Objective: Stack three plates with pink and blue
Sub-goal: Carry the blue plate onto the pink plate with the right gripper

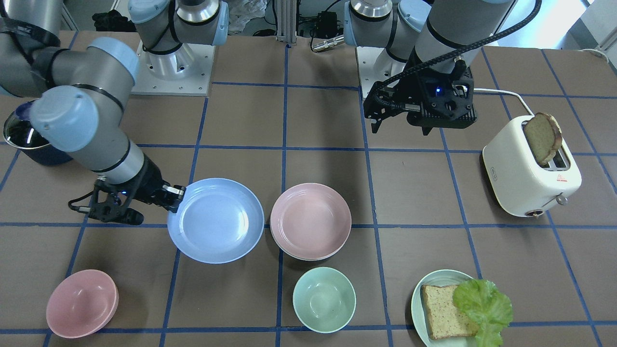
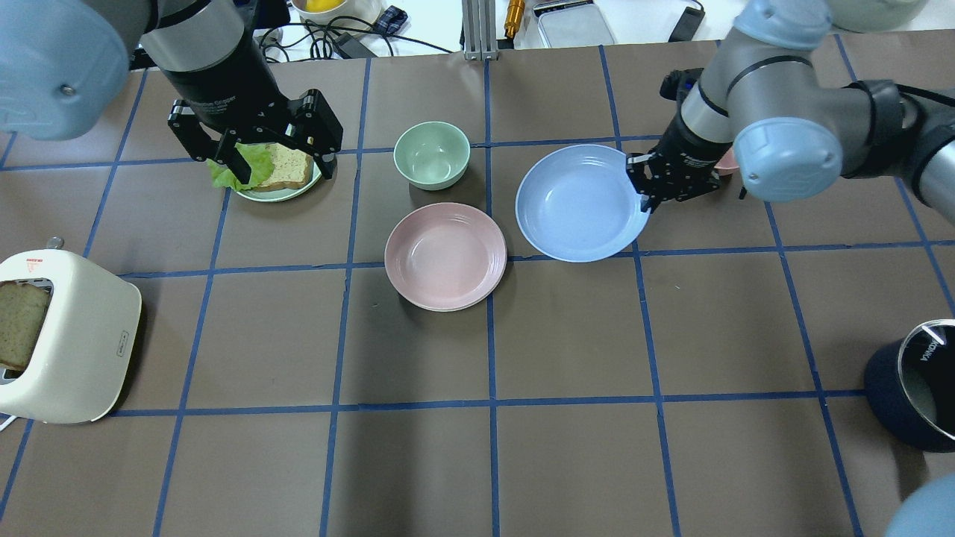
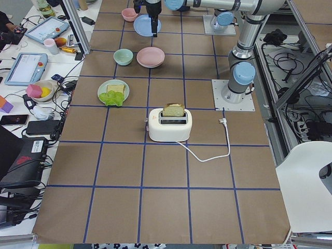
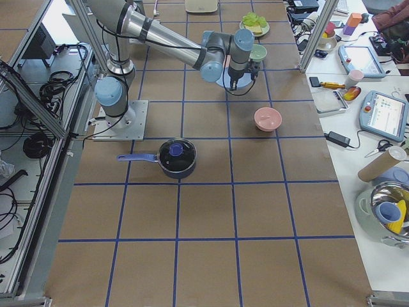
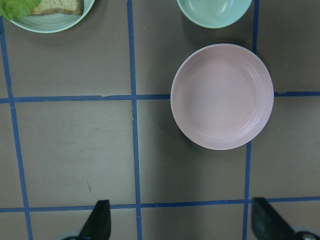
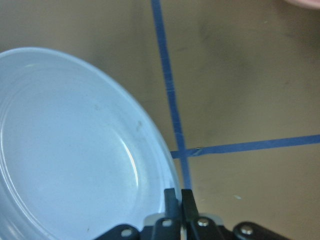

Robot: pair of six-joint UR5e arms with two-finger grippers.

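My right gripper (image 2: 646,195) is shut on the rim of the periwinkle blue plate (image 2: 576,203), which looks held a little above the table, to the right of the pale pink plate (image 2: 445,256). The wrist view shows the closed fingers (image 6: 172,200) pinching the blue plate's edge (image 6: 75,150). The pink plate (image 1: 311,220) lies flat, and a second thin rim shows under its edge. The cream-white plate does not show otherwise. My left gripper (image 2: 272,159) is open and empty, high above the table. Its wrist view shows the pink plate (image 5: 222,96) below.
A mint-green bowl (image 2: 431,154) sits just beyond the pink plate. A pink bowl (image 1: 82,302) is beyond the right gripper. A pale green plate with bread and lettuce (image 1: 420,299) and a white toaster (image 2: 82,350) are on the left side. A dark pot (image 2: 895,391) is near right.
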